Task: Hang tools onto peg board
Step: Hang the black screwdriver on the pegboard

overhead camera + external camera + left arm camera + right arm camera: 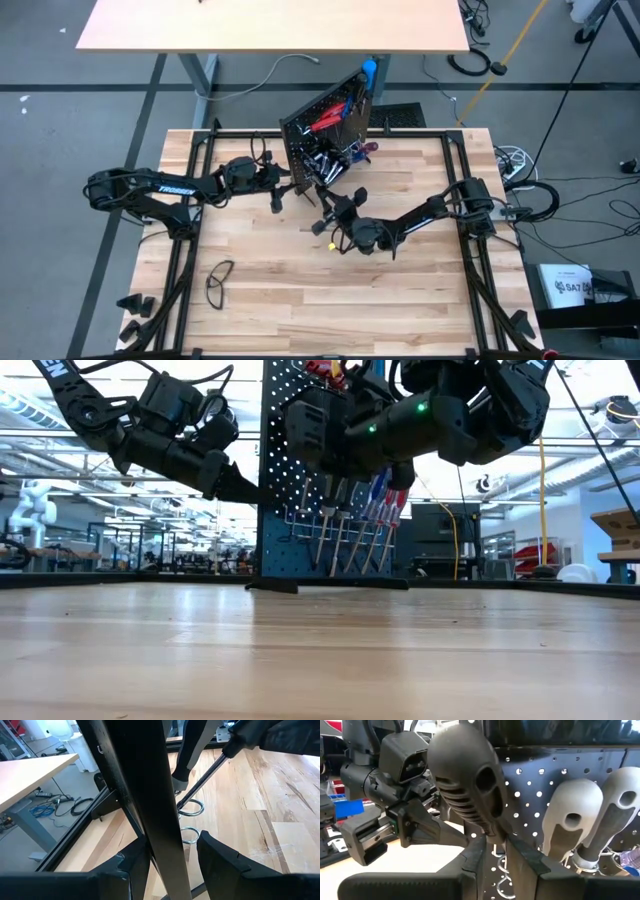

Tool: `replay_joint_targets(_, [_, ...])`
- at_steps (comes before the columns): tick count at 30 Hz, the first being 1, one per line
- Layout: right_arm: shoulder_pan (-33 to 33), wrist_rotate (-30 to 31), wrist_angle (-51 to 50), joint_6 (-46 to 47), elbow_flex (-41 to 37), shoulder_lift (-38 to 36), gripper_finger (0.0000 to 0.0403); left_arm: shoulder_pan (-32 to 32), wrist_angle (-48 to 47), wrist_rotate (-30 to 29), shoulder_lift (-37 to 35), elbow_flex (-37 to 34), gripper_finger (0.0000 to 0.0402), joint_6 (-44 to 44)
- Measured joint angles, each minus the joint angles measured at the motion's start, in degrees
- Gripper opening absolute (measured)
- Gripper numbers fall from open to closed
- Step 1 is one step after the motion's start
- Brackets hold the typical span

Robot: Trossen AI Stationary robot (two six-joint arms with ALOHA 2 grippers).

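Tools hang in a row on the black peg board (pixel 325 125), which stands upright at the far middle of the wooden counter (pixel 300 300). From overhead, the left gripper (pixel 283 190) reaches in from the left and meets the board's left edge, while the right gripper (pixel 327 205) comes from the right to the board's front face. Seen from the left wrist, the two dark fingers (pixel 220 860) straddle the board's edge, one on each side, part open and not clamped on it. The right wrist view shows the right fingers (pixel 527 855) clenched on the neck of a dark grey-handled screwdriver (pixel 465 775), the bulbous handle standing above the fingertips and the tool held just in front of the perforated panel. Two pale grey handles (pixel 572 815) sit beside it, already seated on the board. The left wrist view shows the held tool's metal shaft running down to a wire ring hook (pixel 190 810), with a second ring just below; whether the tip has entered the ring cannot be told. From counter height, several screwdrivers with red and blue handles (pixel 385 490) dangle from the board with shafts pointing down. A loop of black cord (pixel 219 280) lies well apart on the near left of the counter.
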Motion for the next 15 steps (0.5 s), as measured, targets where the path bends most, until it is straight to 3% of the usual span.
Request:
replay_joint_targets(9, [-0.30,0.07,1.05,0.28,1.22,-0.02,0.0063,0.00,0.00,0.00,0.00,0.00,0.0162,0.06])
replay_joint_targets(15, [-0.70,0.04,-6.53,0.67,4.50,-0.07,0.0064,0.00,-0.67,0.00,0.00,0.00,0.0162,0.34])
